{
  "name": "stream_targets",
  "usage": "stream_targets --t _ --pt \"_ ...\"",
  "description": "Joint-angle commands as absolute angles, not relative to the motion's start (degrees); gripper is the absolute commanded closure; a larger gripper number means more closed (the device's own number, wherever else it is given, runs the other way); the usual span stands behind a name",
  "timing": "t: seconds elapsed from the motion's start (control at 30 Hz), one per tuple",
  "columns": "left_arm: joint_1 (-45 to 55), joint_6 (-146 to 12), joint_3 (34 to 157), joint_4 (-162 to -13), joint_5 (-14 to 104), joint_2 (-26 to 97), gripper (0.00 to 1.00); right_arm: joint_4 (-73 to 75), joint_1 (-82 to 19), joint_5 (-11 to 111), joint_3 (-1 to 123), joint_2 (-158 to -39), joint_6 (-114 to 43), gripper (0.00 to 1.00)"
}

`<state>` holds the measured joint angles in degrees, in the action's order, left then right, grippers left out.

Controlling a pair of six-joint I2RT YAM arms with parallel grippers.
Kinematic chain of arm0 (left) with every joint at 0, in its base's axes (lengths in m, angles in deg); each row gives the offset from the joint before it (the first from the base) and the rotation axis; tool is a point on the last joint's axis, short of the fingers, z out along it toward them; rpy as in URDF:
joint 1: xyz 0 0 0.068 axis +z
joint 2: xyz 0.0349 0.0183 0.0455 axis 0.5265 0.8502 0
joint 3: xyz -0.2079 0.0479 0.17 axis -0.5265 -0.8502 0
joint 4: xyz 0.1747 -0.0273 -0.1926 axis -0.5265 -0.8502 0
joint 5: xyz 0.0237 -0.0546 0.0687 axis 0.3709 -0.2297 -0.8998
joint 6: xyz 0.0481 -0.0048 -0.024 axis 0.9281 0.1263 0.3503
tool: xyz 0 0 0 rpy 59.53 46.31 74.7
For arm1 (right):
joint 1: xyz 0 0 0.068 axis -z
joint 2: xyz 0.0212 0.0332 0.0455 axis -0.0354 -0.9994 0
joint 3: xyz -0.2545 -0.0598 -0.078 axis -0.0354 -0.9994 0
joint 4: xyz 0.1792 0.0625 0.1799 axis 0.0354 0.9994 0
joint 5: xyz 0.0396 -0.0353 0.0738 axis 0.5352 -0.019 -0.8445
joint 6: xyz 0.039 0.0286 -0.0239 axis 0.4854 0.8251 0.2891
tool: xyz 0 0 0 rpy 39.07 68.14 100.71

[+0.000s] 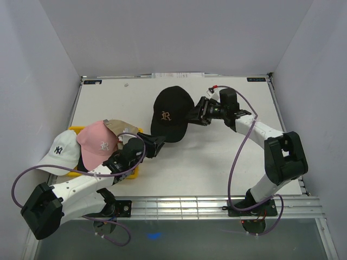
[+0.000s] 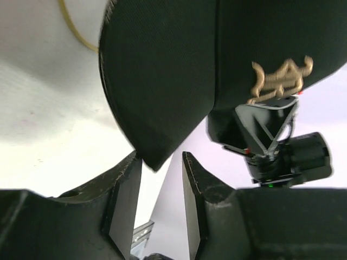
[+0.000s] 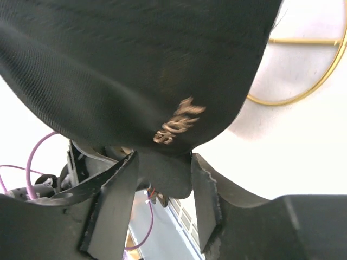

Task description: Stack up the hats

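Right gripper [image 1: 192, 115] part open at black cap's crown edge. Left gripper [image 1: 158, 144] jaws apart, brim tip between them. Pink cap [image 1: 97, 142], white cap [image 1: 60, 151] at left.

Overhead camera looks down from behind; both wrist cameras (very close) face the black cap [image 1: 172, 114].

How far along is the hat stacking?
Done: the white cap, pink cap and tan cap lie overlapped at left. In hand: the right gripper is part open at the black cap's edge; the left gripper is open around its brim tip. Left: black cap onto that pile.
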<state>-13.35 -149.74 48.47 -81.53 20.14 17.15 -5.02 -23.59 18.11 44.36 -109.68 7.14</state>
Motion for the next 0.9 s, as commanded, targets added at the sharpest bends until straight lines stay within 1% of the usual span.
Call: stream_targets --t 0.0,0.2,0.37,0.63,0.87 --pt "-13.49 -147.35 50.18 -88.0 19.98 14.85 0.53 -4.62 -22.77 16.55 47.95 -110.27 5.88 0.51" --pt "-13.58 -146.64 50.27 -89.15 20.06 13.88 0.52 -2.69 -22.16 16.37 49.27 -111.14 5.09 0.57" --pt "-13.49 -145.59 51.31 -92.21 20.33 13.53 0.51 -1.2 -21.46 16.29 50.67 -112.02 4.48 0.59" --pt "-13.49 -143.04 54.13 -96.61 19.19 11.6 0.51 0.57 -20.31 16.55 53.58 -114.04 2.98 0.59" --pt "-13.58 -139.97 58.34 -102.58 18.22 10.63 0.51 2.76 -19.7 16.55 56.65 -116.15 2.28 0.61"
